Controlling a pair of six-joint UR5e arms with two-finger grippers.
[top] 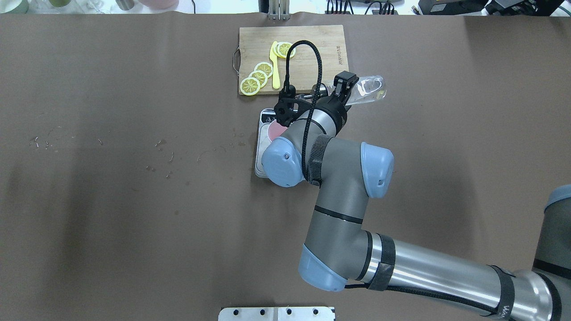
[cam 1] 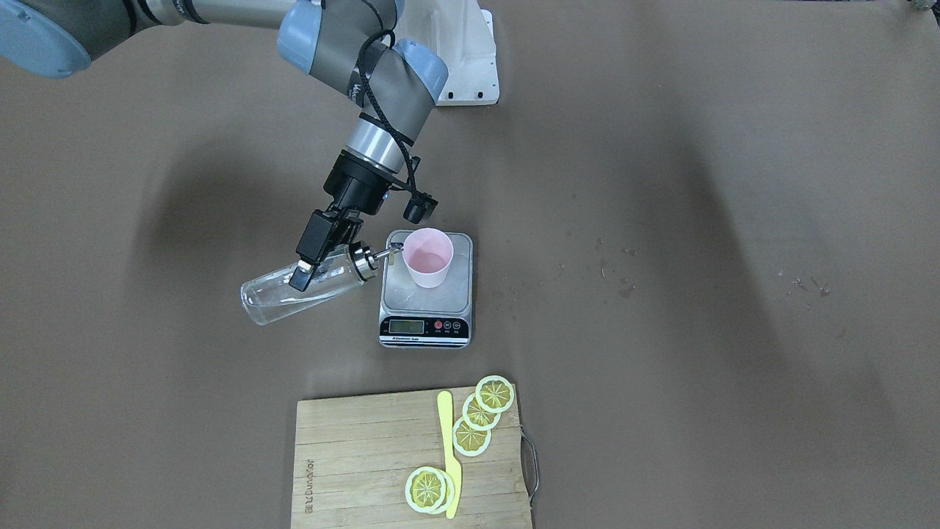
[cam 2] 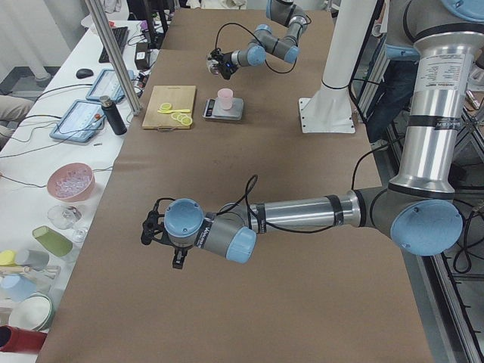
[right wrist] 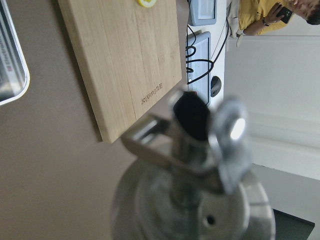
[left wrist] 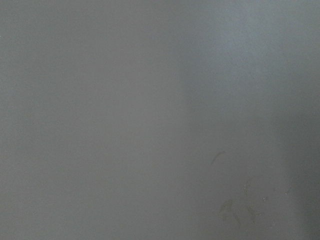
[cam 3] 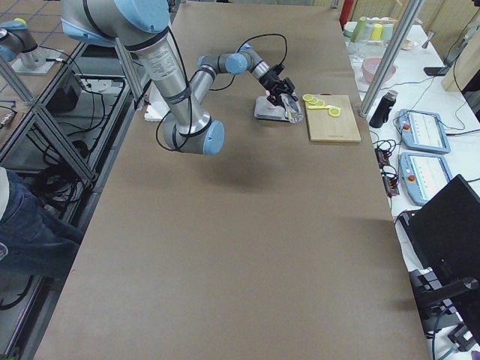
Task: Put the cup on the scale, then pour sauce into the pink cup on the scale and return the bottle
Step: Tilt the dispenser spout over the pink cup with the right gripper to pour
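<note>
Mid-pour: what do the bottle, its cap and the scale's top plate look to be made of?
The bottle looks like clear glass or hard plastic: the table shows through it. Its cap looks like polished metal, silver with bright glints. The top of the scale seems to be brushed steel, with a dull grey sheen.

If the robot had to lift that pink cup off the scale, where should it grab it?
Probably take the cup by its side wall, about mid-height, coming in level from the side away from the bottle. It stands upright on the scale with liquid inside, so a side grip keeps it level. Squeeze gently.
</note>
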